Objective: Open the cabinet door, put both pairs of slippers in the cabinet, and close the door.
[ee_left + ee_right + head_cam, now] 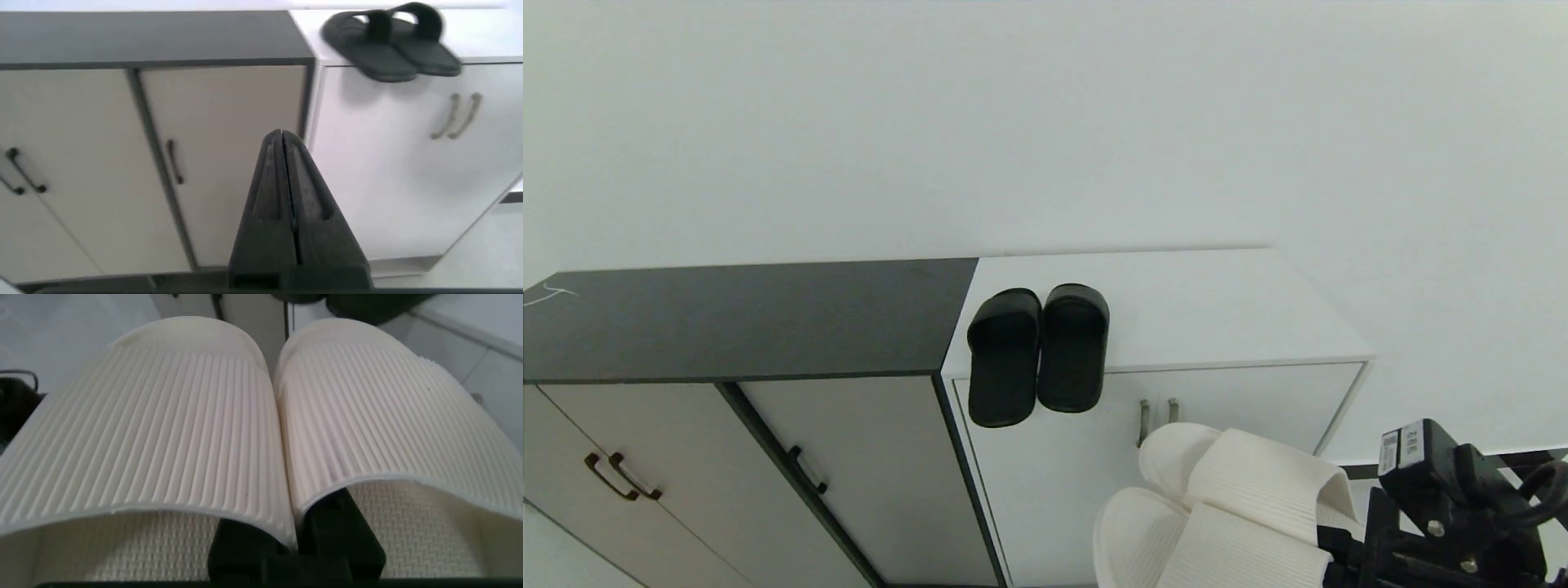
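My left pincer (282,204) has its fingers pressed together, holding nothing, before the cabinet (1258,392), whose doors are closed. The black slippers (1037,355) lie on its top with heels overhanging. They look light and rubbery, best pinched at the straps. My right pincer (294,543) clamps the white slippers (1233,498) by their adjoining straps, which look soft and bendy.

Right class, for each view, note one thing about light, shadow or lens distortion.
Head view: the white cabinet leans and splays, a wide-lens effect; left wrist view: the black slippers throw a soft shadow on the door below; right wrist view: even light, shade inside the white slippers.
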Robot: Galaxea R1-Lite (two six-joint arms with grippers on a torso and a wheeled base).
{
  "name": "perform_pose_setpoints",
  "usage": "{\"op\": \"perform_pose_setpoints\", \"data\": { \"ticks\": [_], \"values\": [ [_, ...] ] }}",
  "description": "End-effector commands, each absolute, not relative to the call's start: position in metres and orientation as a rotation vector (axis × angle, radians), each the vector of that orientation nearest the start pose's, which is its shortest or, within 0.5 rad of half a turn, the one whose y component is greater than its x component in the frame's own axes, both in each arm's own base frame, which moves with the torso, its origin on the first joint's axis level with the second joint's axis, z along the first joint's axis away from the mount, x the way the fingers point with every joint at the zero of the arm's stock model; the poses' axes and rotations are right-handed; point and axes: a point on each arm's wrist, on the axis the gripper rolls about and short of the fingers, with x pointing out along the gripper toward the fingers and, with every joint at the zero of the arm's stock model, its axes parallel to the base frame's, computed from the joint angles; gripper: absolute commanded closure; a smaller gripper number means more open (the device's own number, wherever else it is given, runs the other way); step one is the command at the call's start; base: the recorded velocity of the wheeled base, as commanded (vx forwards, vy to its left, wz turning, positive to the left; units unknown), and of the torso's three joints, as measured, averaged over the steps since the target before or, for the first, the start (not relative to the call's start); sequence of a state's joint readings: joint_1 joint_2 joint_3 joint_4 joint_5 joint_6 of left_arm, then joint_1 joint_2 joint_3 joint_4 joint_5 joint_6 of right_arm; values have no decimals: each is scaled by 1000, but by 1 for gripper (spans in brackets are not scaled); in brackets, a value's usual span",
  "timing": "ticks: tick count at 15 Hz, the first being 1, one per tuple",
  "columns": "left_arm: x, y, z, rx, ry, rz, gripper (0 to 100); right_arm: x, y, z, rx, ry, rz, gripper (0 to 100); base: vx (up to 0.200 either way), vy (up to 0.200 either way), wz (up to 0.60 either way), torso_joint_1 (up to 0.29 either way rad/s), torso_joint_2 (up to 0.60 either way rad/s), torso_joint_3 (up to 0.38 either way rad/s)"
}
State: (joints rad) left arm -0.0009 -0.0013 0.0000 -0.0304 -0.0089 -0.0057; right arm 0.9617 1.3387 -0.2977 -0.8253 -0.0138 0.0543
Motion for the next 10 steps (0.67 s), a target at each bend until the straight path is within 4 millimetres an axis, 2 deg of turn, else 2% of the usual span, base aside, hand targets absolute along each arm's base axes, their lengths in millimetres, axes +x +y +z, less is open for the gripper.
{"op": "perform_pose_setpoints", "data": {
  "ticks": [1, 10],
  "values": [
    [-23, 0, 79, -6, -31, -9, 100, 106, 151, 157, -62, 219, 941, 100, 0, 200, 0, 7, 2, 7],
    [-23, 0, 79, -6, -31, -11, 100, 104, 150, 152, -107, 217, 944, 100, 0, 200, 0, 2, 4, 1]
  ]
}}
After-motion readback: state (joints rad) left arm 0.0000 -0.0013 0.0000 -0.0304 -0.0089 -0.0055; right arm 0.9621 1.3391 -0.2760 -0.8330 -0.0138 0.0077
